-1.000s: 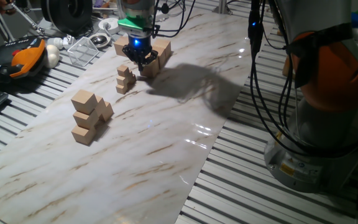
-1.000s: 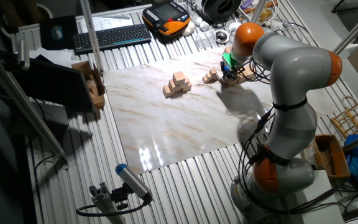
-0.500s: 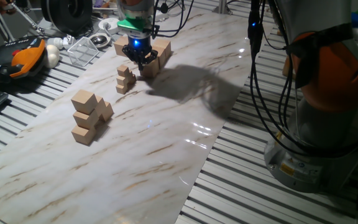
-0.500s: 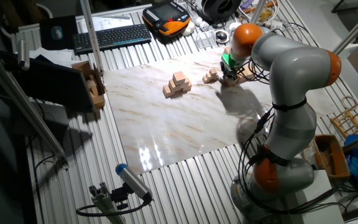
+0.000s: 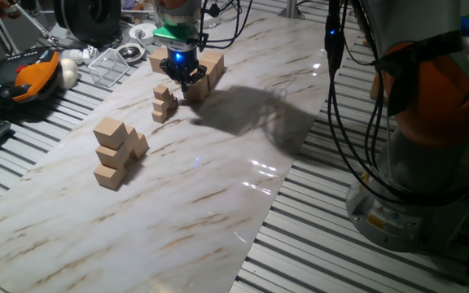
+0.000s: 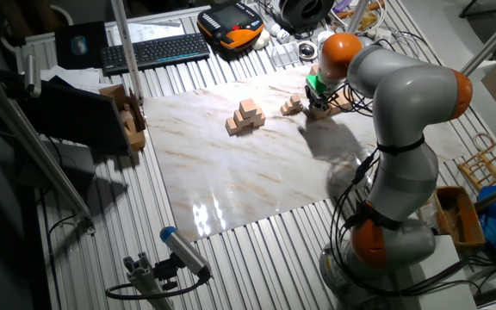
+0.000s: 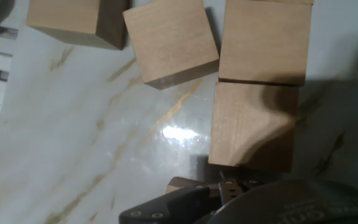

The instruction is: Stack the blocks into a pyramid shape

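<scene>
Four blocks [image 7: 253, 121] lie just ahead of hand [image 5: 184, 75].

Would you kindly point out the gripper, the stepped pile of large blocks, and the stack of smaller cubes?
gripper [image 5: 185, 79], one fixed view, between the fingertips.
stepped pile [image 5: 112, 154], one fixed view, its middle cube's face.
smaller cubes [image 5: 164, 103], one fixed view, mid-stack.

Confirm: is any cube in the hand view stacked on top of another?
No. All four blocks there sit directly on the marble tabletop, side by side in a single layer.
</scene>
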Action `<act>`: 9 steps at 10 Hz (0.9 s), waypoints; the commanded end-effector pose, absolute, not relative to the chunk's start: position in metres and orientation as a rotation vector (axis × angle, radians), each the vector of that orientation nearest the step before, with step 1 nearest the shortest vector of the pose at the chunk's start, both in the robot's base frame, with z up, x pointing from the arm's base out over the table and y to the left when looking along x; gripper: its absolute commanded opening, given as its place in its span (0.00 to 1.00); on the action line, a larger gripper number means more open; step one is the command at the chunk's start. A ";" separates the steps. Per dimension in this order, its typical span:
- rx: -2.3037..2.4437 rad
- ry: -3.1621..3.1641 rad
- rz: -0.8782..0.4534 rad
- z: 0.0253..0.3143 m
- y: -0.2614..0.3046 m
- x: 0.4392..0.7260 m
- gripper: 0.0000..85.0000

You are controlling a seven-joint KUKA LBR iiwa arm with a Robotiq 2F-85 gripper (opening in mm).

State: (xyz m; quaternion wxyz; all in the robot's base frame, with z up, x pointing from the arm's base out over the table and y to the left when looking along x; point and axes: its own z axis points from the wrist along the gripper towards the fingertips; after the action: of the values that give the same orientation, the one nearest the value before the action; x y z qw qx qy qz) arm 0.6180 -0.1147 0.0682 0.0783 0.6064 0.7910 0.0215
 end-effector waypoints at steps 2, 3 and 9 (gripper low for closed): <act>1.810 2.370 0.062 0.068 -0.115 0.618 0.00; 1.817 2.370 0.069 0.068 -0.114 0.617 0.00; 1.853 2.360 0.104 0.059 -0.112 0.614 0.00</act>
State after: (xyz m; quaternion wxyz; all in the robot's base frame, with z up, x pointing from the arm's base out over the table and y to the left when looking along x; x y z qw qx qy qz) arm 0.6140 -0.1121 0.0587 0.0694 0.6157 0.7841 0.0345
